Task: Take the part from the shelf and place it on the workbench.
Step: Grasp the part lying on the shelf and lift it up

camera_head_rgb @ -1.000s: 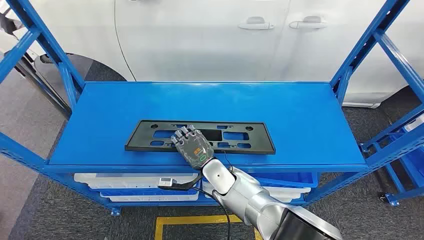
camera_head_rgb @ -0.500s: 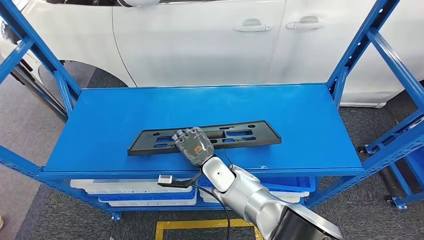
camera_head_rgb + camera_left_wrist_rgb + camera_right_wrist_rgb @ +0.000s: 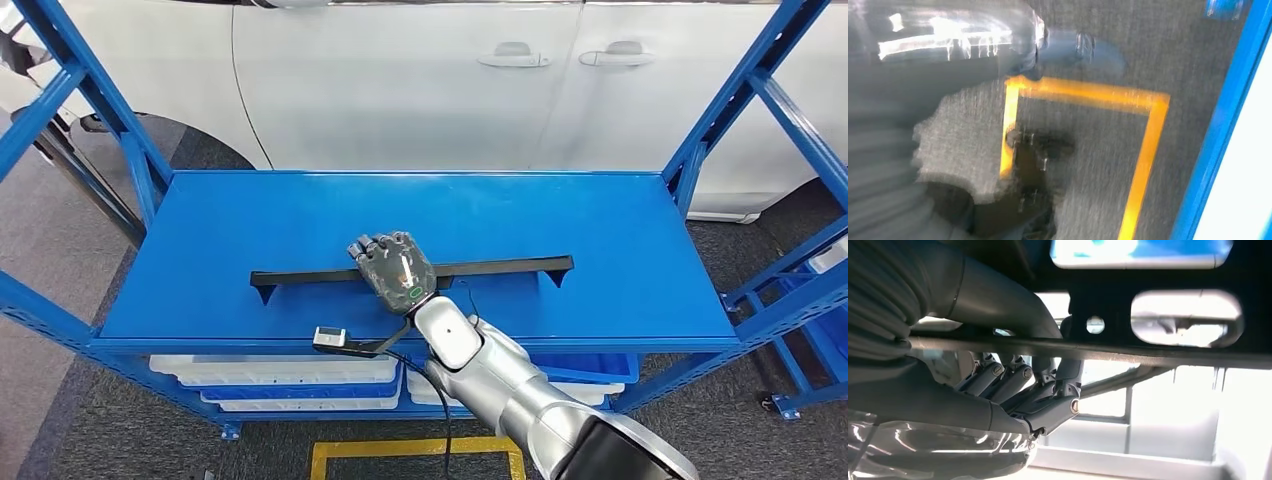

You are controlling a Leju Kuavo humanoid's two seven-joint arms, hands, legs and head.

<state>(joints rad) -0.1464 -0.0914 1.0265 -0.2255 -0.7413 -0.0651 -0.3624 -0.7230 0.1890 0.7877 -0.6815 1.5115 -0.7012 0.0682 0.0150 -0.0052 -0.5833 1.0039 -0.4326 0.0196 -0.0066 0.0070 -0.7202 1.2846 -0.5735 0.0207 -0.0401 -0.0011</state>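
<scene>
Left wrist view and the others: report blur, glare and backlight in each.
Left wrist view: motion-smeared floor and yellow tape, glare on the silver arm. Right wrist view: black part and right hand silhouetted against a washed-out background. Head view: sharp, evenly lit, soft sheen on the blue shelf.

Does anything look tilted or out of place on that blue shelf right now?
Only the black plate: it is seen edge-on, raised off the blue shelf in the right hand, whose fingers curl around it. That fits a pickup; nothing looks spilled or damaged.
</scene>
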